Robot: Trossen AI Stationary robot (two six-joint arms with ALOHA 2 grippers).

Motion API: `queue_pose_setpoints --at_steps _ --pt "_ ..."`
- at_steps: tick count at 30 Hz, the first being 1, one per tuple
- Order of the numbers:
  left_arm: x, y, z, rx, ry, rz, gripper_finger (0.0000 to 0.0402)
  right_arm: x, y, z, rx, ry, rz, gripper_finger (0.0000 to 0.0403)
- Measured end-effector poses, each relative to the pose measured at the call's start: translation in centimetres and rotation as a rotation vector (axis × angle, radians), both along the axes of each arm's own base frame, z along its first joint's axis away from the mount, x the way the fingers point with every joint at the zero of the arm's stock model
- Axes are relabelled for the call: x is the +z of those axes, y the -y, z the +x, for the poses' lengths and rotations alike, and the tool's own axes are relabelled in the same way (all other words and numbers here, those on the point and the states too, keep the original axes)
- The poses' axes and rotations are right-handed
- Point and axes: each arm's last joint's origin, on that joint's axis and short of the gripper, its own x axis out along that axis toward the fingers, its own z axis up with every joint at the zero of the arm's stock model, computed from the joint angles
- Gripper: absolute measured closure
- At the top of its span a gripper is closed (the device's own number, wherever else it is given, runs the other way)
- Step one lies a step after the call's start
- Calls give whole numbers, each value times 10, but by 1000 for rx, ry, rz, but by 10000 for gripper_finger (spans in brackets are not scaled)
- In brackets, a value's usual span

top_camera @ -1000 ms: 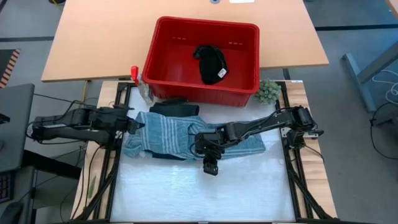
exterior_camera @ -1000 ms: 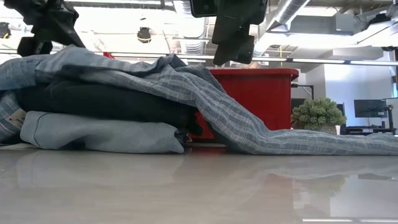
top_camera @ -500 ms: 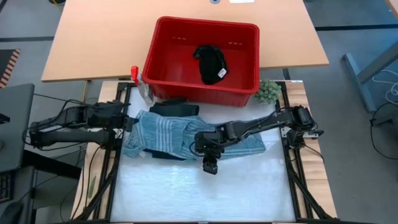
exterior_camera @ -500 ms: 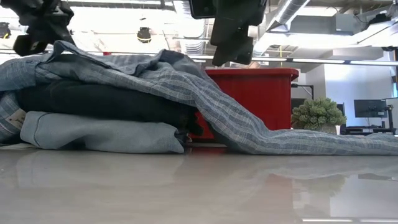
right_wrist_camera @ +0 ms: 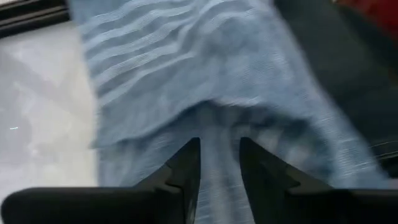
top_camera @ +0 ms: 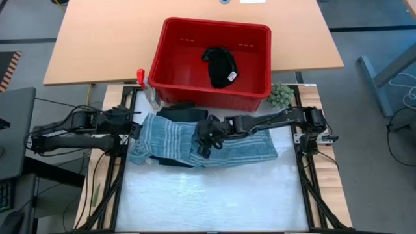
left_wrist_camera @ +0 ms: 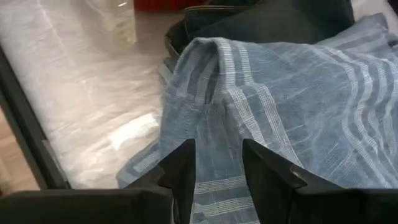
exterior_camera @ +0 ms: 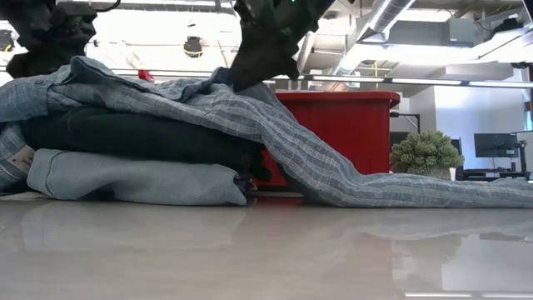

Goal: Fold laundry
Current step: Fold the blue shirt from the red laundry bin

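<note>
Striped grey-blue cloth (top_camera: 185, 140) lies draped over the pile in the middle of the bench (top_camera: 214, 195), and from above you see it spread from the left arm's side across to the right. That high view shows you the red basket (top_camera: 211, 55) behind the pile with a black garment and its white tag (top_camera: 221, 67) inside, and the small green ball (top_camera: 281, 95) beside it. The low view alone gives you the layers: a light blue piece (exterior_camera: 133, 179) at the bottom, a dark navy one (exterior_camera: 141, 133) on it, the striped cloth over both and trailing down onto the bench. Your right gripper (top_camera: 207, 135) sits on top of the striped cloth near its middle; its wrist view shows the fingers (right_wrist_camera: 186, 165) parted with cloth between them, but you cannot tell whether they pinch it. Your left gripper (top_camera: 133, 130) is at the pile's left edge, fingers (left_wrist_camera: 180, 171) apart, striped cloth showing between them, not gripped.
</note>
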Motion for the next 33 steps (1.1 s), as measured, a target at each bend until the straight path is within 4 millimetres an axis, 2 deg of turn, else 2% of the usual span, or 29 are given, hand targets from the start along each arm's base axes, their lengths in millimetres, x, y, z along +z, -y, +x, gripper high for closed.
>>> queue_pose_setpoints --at_steps 6,10,15,17,21,25,28,33 --pt "-6 -2 0 43 -26 34 282 -9 34 5 -67 -19 -121 292" --pt "2 -5 3 90 64 133 282 -10 59 8 -111 -11 -186 303" --pt "17 -6 16 3 197 251 283 -14 70 4 23 -39 -40 305" --pt "17 -7 25 -47 191 271 283 -13 69 -2 69 -70 24 305" --pt "0 -9 49 -145 146 271 283 -6 69 -16 89 -144 67 305" --pt "-8 -10 60 -182 64 272 283 10 64 -48 31 -296 137 305" --pt "-19 -11 61 -201 -74 251 283 13 49 -73 -39 -397 159 305" --pt "-42 -13 60 -229 -353 131 283 -2 18 -119 -191 -430 191 305"
